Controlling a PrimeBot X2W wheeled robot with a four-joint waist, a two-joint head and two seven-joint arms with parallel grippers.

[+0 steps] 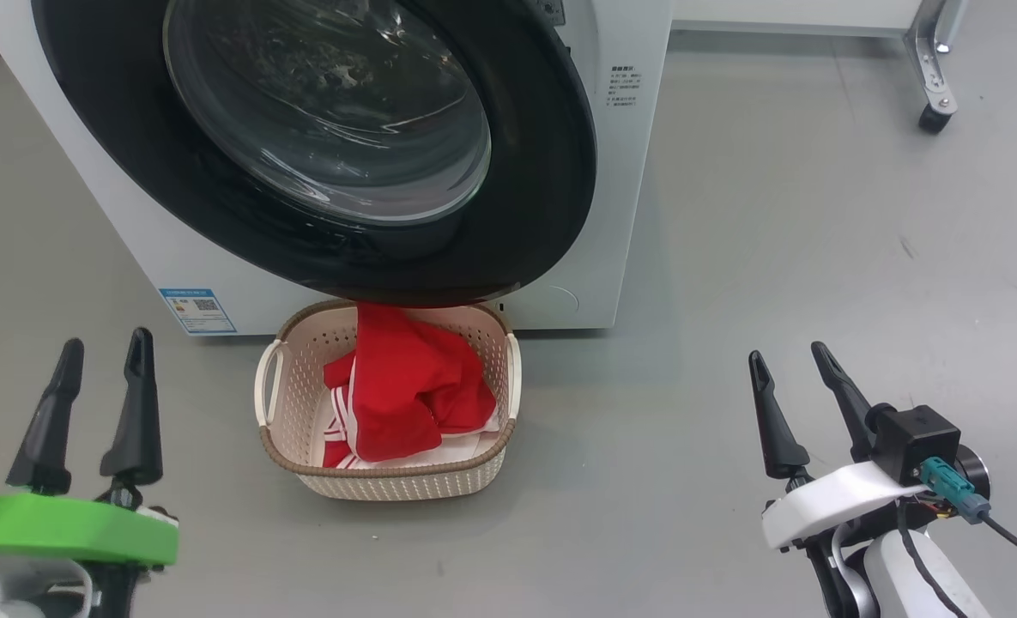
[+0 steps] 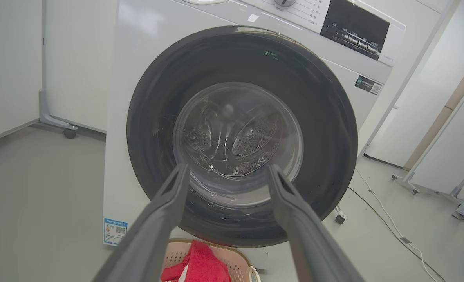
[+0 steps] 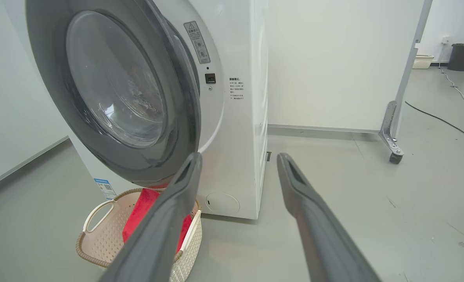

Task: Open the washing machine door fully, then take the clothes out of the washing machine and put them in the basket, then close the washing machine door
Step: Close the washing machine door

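Head view has the washing machine door (image 1: pixel 542 172) facing me, its black ring overhanging the back of the basket (image 1: pixel 388 481). The basket sits on the floor just before the washing machine (image 1: pixel 620 215), with one white handle to my left and one to my right. The clothes (image 1: pixel 405 386) lie heaped inside it, the red fabric running from the front wall back up under the door's lower edge, with white stripes showing low on my left side.

My left gripper (image 1: pixel 105 339) is at the lower left and my right gripper (image 1: pixel 786 350) at the lower right. Both have their fingers spread apart, pointing at the machine, with nothing between them, well short of the basket.

Right wrist view sees the door at an angle. Its right edge stands off the cabinet, so it is ajar, with a latch hole (image 3: pixel 210 78) and a warning sticker (image 3: pixel 196 42) bared behind it. Left wrist view meets the door square-on, where the gap cannot be told, and it adds the perforated steel drum (image 2: pixel 251 137) through the glass and the dark control panel (image 2: pixel 355 29).

Smooth grey floor (image 1: pixel 817 257) lies all around, with white partitions on castors (image 3: pixel 396 156), a cable (image 3: pixel 443 121) and a dark bin (image 3: pixel 462 56) beyond.
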